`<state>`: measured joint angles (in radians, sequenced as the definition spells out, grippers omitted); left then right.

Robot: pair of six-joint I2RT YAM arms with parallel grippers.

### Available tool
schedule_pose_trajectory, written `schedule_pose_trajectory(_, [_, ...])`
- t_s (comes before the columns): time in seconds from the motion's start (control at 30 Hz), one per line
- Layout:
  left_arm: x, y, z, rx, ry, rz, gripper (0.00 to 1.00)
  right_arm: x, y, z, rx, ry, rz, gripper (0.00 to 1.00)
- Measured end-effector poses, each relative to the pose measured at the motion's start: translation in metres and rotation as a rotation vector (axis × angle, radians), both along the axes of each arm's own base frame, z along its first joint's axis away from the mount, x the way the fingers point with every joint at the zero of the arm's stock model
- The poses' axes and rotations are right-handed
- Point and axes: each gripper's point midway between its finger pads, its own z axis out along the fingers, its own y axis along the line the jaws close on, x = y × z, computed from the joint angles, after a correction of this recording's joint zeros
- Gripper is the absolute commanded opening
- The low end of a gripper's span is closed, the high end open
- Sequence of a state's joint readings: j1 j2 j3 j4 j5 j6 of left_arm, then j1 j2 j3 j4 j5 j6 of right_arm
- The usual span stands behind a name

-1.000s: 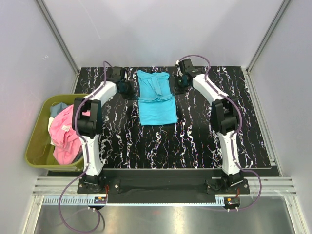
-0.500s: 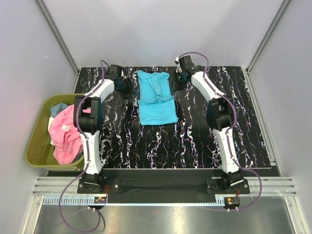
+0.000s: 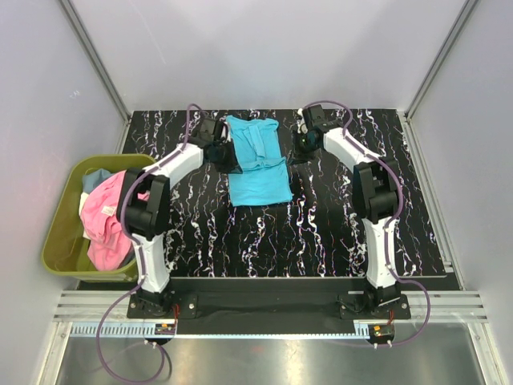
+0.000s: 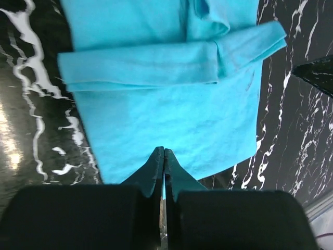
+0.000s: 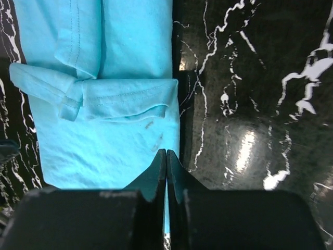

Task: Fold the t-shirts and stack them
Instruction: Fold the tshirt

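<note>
A turquoise t-shirt point(image 3: 257, 162) lies flat at the back middle of the black marbled table point(image 3: 321, 233), its sleeves folded in over the body. It also shows in the left wrist view point(image 4: 171, 114) and the right wrist view point(image 5: 104, 135). My left gripper point(image 3: 230, 157) is shut at the shirt's left edge; in its wrist view the closed tips point(image 4: 164, 151) sit over the shirt's lower part. My right gripper point(image 3: 302, 145) is shut just right of the shirt; its tips point(image 5: 166, 151) sit at the shirt's right edge. No cloth looks lifted.
An olive-green bin point(image 3: 58, 237) stands off the table's left edge. It holds a crumpled pink shirt point(image 3: 108, 220) and a light blue one point(image 3: 97, 178) behind it. Grey walls close in the back and sides.
My left gripper has moved right, up to the shirt's left edge. My right gripper has shifted slightly nearer. The shirt has not moved.
</note>
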<state>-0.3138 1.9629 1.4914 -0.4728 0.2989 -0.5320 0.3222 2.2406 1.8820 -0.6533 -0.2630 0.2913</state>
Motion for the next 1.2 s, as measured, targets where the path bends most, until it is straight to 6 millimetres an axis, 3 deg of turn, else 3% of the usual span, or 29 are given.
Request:
schedule_pose_trajectory(0.3, [0.017, 0.002, -0.044, 0.074, 0.046, 0.014, 0.0, 0.005, 0.016, -0.007, 0.09, -0.022, -0.012, 0.0])
schedule_pose_trajectory(0.43, [0.028, 0.005, -0.052, 0.105, 0.043, 0.027, 0.0, 0.013, 0.021, -0.005, 0.106, -0.036, -0.015, 0.0])
schedule_pose_trajectory(0.73, [0.044, 0.012, -0.044, 0.153, -0.005, 0.055, 0.02, 0.019, 0.022, -0.009, 0.107, -0.037, -0.018, 0.0])
schedule_pose_trajectory(0.9, [0.064, 0.01, -0.035, 0.153, -0.051, 0.059, 0.02, 0.017, 0.023, -0.011, 0.106, -0.036, -0.016, 0.01])
schedule_pose_trajectory(1.2, [0.095, 0.021, -0.027, 0.145, -0.109, 0.083, 0.03, -0.007, 0.027, -0.029, 0.09, 0.013, 0.003, 0.0])
